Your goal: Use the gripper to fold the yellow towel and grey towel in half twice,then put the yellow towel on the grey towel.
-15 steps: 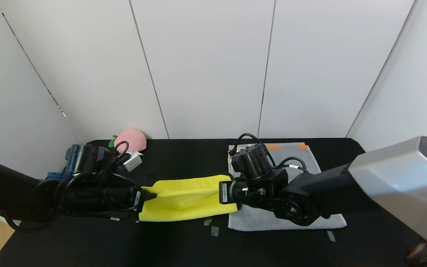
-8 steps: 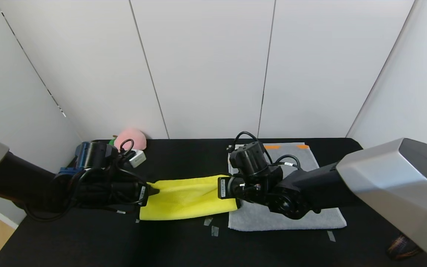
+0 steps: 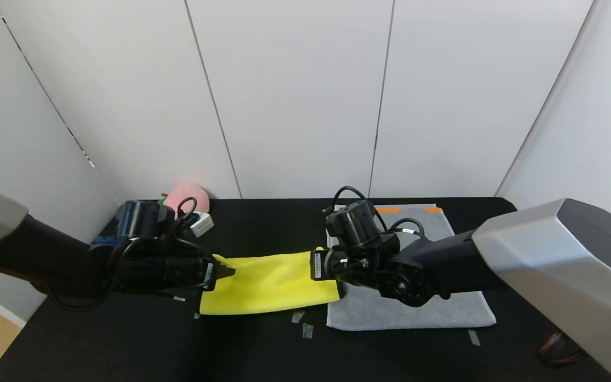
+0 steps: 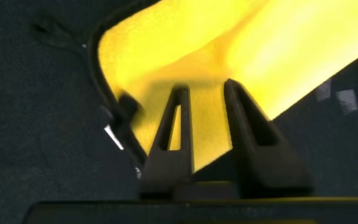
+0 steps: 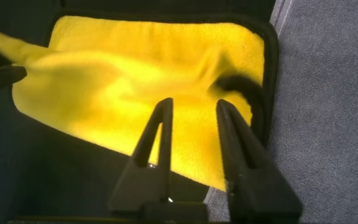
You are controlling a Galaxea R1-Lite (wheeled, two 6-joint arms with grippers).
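the head view shows both arms meeting over a black table [image 3: 125, 345], but the right wrist body hides its own fingertips there. the wrist views supply them. in the left wrist view the left gripper [image 4: 205, 93] has its two black fingers [image 4: 173, 130] slightly parted, a narrow gap with bare yellow cloth showing through it and nothing pinched. in the right wrist view the right gripper [image 5: 193, 107] stands the same way, narrowly parted over the cloth, holding nothing.

the yellow towel [image 3: 268, 281] lies folded as a strip between the two claws, its long axis running from the left claw's tips across to the right claw's tips. its black-trimmed end sits just beyond the right claw and overlaps the left edge of the grey towel [image 3: 417, 313]. the right wrist view shows that trim curling round the corner against the grey terry [image 5: 328, 93].

the grey towel lies flat under and behind the right claw, its orange-marked band at the far end. only the head view shows a pink plush toy [image 3: 189, 193] behind the left claw, and tape scraps [image 3: 303, 323] in front of the yellow towel.
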